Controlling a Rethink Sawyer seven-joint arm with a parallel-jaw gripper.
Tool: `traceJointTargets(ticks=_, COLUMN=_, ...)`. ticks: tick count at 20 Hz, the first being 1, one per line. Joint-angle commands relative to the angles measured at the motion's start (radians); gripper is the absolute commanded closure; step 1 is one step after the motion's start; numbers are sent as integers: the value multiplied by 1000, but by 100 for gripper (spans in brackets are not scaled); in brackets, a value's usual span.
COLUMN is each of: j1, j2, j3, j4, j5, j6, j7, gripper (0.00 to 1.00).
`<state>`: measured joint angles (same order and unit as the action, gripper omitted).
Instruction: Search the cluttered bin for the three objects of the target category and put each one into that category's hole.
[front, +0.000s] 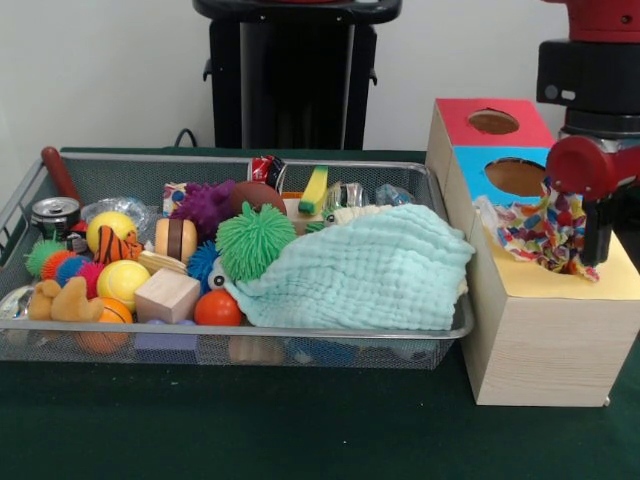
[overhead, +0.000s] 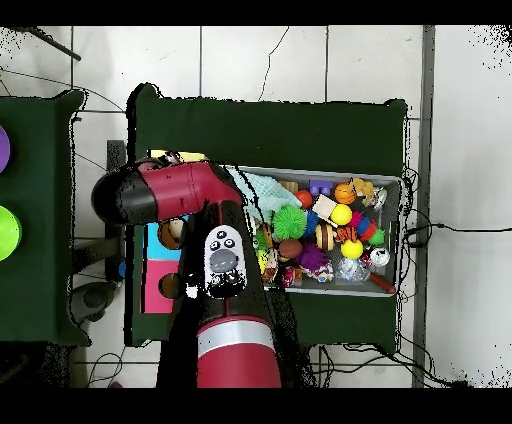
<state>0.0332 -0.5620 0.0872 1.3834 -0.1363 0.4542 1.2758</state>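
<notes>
A patchwork cloth (front: 545, 228) in many colours hangs from my gripper (front: 590, 250), over the yellow end of the wooden box (front: 540, 340). The gripper is shut on it, with one black finger in plain view beside the fabric, below the red arm joint. The box top has a red panel with a hole (front: 493, 122) and a blue panel with a hole (front: 515, 177); the cloth covers any hole in the yellow panel (front: 620, 282). A large mint cloth (front: 360, 270) lies crumpled in the right half of the mesh bin (front: 300, 335). In the overhead view my arm (overhead: 215, 250) covers most of the box.
The bin's left half is packed with balls, a green spiky ball (front: 255, 240), a purple spiky toy (front: 205, 205), a wooden block (front: 167, 295), a can (front: 55, 212) and other small toys. The box stands against the bin's right wall. Green cloth covers the table (front: 250, 420).
</notes>
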Motion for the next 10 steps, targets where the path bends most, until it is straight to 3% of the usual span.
traceJointTargets(ticks=1, j1=-2, j2=-59, j3=12, j4=90, j5=16, j6=132, j7=142, gripper=100)
traceJointTargets(ticks=10, j1=-2, j2=-63, j3=6, j4=79, j5=12, j6=173, j7=132, gripper=100)
